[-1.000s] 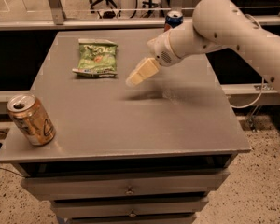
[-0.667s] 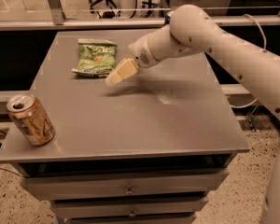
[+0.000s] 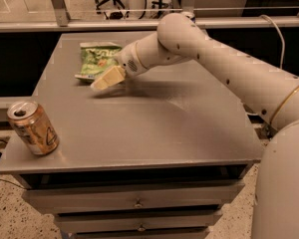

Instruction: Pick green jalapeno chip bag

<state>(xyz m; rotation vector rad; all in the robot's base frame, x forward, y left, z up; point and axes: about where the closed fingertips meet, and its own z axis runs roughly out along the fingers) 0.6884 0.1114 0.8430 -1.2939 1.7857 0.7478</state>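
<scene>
- Green bag (image 3: pixel 97 59) lies flat at the far left of the grey table (image 3: pixel 179 128).
- Cream gripper (image 3: pixel 106 79) hovers at the bag's near-right edge; its spread cannot be told.
- Tan can (image 3: pixel 33 127) stands at the near-left corner.

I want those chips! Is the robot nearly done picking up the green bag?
Nearly. The reach looks done: the gripper sits at the near edge of the green jalapeno chip bag. The grab is what's in hand; the bag lies flat on the table. Lifting is left.
</scene>
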